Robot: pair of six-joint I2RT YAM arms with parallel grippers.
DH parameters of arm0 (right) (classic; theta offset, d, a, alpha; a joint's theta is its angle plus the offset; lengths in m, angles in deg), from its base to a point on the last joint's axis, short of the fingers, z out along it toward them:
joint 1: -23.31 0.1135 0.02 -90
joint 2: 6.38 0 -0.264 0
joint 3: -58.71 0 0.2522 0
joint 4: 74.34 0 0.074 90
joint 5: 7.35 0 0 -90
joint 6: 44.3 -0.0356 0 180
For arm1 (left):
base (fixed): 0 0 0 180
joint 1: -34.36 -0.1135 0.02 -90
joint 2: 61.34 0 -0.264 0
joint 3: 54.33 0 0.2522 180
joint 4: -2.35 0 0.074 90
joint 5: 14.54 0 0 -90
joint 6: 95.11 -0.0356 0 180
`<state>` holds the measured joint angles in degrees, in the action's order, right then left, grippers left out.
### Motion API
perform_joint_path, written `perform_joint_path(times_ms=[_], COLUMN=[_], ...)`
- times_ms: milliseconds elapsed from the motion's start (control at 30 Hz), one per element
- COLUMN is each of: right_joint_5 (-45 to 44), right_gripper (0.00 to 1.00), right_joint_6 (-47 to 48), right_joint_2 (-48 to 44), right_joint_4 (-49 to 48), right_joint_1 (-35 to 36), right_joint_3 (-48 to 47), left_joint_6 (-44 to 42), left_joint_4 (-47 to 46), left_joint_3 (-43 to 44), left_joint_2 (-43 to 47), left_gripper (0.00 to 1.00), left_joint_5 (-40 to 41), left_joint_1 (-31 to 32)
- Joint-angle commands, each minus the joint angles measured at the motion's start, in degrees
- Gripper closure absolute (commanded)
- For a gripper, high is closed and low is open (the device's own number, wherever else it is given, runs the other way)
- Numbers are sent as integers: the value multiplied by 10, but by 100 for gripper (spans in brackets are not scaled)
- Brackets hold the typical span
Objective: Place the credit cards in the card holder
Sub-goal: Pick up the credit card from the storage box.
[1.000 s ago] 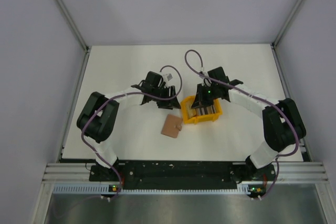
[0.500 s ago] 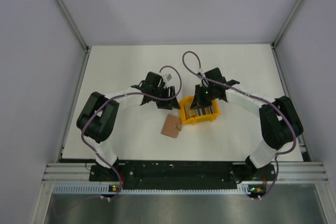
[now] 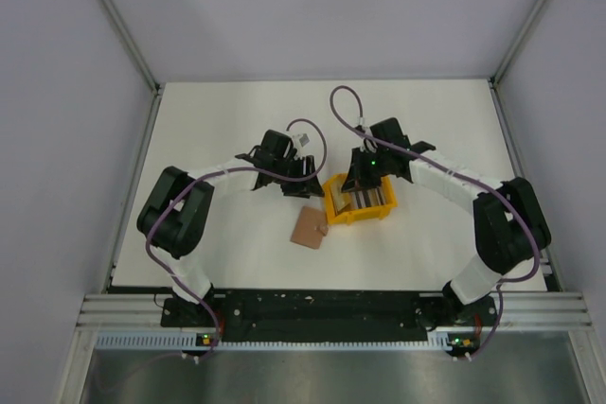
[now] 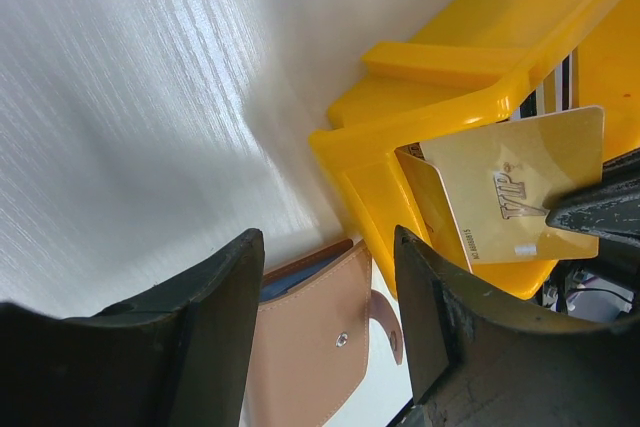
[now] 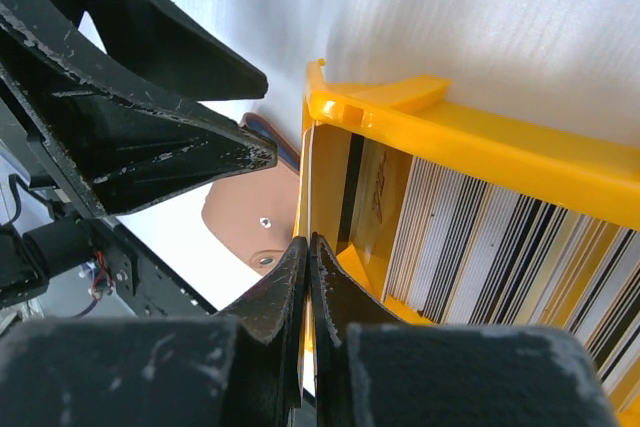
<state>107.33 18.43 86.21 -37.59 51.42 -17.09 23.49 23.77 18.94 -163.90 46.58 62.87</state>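
The tan card holder (image 3: 309,228) lies on the white table, with blue lining at its open edge in the left wrist view (image 4: 310,337). It also shows in the right wrist view (image 5: 250,212). My left gripper (image 3: 305,190) is open and empty just above it, jaws either side (image 4: 328,267). My right gripper (image 3: 358,186) is shut (image 5: 308,247) on a gold credit card (image 4: 510,187), held on edge at the left end of the yellow tray (image 3: 333,207). Several more credit cards (image 5: 480,237) stand on edge in the tray.
The yellow tray's wall (image 4: 450,87) stands right beside the card holder, and its rim (image 5: 480,142) crosses the right wrist view. The two grippers are close together over the tray's left end. Purple cables loop above both wrists.
The right gripper and the yellow tray have shifted slightly left, toward the left gripper. The left arm and the card holder have barely moved.
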Motion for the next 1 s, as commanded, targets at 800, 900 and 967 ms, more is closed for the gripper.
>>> perform_joint_path(times_ms=[800, 900, 967], right_joint_5=[6, -17, -20], right_gripper=[100, 100, 100], right_joint_6=[-20, -17, -15], right_joint_2=[8, -4, -18], right_joint_4=[-37, -30, -30], right_joint_1=[15, 13, 8], right_joint_3=[-5, -5, -5], left_joint_6=[3, 1, 1], left_joint_4=[-18, -15, -12], left_joint_3=[1, 2, 0], left_joint_2=[23, 24, 25], left_gripper=[42, 42, 42], left_joint_5=[1, 2, 5], left_joint_1=[-4, -4, -4])
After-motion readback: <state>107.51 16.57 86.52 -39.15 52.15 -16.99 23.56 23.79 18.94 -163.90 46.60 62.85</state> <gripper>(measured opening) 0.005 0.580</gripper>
